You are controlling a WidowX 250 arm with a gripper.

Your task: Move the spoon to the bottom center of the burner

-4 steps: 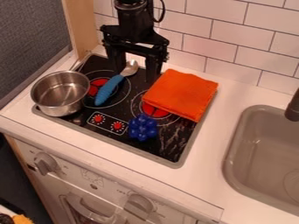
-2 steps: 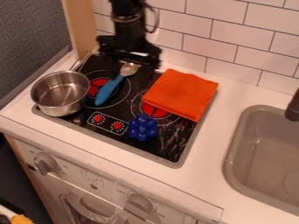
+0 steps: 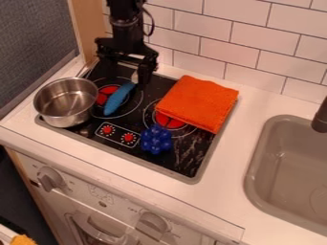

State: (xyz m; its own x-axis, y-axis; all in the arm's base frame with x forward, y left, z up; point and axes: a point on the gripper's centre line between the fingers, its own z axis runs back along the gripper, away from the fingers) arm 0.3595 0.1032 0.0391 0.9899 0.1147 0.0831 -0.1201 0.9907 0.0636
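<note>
The spoon [image 3: 118, 99] lies at a slant on the black stovetop [image 3: 182, 165], across the burner [image 3: 102, 97] on the view's left. Its blue handle points down toward the printed controls, over the right part of the burner's red centre, and its metal bowl end points up toward the wall, hidden by the end effector. The end effector [image 3: 125, 77] hangs over the back of the stovetop, its two fingers spread apart, with the bowl end hidden behind them in the view. Whether either finger touches the spoon, I cannot tell.

A round metal pot [image 3: 66, 103] sits left of the spoon, at the stovetop's left edge, its handle toward the back. To the right, a folded orange cloth [image 3: 199, 103] covers part of a second burner [image 3: 150, 117]. Just below that burner in the view stands a knobby dark blue object [image 3: 156, 139], right of two red control marks [image 3: 117, 133]. The stovetop is set in a white tabletop [image 3: 223, 177], with a grey sink [image 3: 290, 165] and part of a dark faucet [image 3: 321, 117] at the right, and a white tiled wall [image 3: 256, 38] behind.
</note>
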